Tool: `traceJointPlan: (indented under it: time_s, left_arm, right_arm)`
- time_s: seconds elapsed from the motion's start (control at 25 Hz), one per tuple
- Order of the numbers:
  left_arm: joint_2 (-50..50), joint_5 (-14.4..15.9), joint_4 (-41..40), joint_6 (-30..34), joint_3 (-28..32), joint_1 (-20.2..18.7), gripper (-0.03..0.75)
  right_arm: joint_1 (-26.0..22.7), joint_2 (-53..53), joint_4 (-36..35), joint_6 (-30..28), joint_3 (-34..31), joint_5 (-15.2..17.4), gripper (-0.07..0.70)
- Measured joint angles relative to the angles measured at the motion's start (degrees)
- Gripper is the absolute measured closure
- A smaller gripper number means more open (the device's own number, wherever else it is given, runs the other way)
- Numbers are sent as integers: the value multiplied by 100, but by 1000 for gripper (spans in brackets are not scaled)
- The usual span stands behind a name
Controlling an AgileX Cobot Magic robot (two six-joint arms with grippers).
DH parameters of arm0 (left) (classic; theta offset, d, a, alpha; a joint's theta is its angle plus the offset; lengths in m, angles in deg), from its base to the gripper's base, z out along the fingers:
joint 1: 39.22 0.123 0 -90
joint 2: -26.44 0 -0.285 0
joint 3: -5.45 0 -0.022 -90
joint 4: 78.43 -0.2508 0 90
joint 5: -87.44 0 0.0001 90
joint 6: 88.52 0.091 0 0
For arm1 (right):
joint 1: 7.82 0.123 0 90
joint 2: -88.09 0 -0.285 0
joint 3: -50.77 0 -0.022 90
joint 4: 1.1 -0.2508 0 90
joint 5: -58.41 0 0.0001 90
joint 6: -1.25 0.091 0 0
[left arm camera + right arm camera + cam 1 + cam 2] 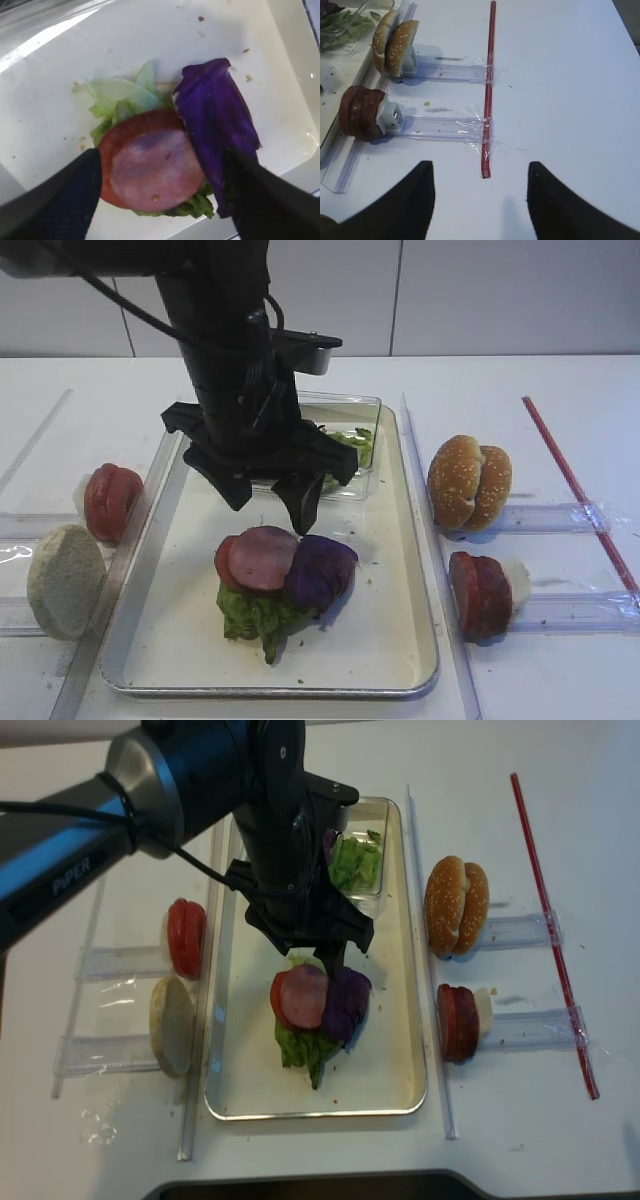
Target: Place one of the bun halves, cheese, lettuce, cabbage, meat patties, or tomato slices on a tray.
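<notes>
On the tray (pixel 385 635) lies a stack: lettuce (pixel 255 615) at the bottom, a tomato slice (pixel 112 150) over it, and a pink meat patty (pixel 263 557) on top. The purple cabbage (pixel 320 570) leans against the patty's right side, and in the left wrist view the cabbage (pixel 215 115) drapes down to the right finger. My left gripper (pixel 268 502) hangs open well above the stack, its fingers clear of the patty (pixel 155 172) with nothing held. My right gripper (pixel 480 167) stands open over bare table.
A clear plastic box (pixel 350 440) of green leaves sits at the tray's far end. Left of the tray stand tomato slices (pixel 110 500) and a pale bun half (pixel 65 580). On the right are sesame bun halves (pixel 468 483), dark red slices (pixel 480 593) and a red strip (pixel 575 485).
</notes>
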Motion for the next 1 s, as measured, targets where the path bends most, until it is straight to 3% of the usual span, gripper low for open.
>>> traceJointPlan:
  time_s: [0.52,1.0]
  left_arm:
    - [-130,0,-285,-139,0,51,235]
    - [-855,23,-323,-126,0,1246,235]
  right_arm:
    - [0,0,0,0,0,0,204]
    - [0,0,0,0,0,0,204]
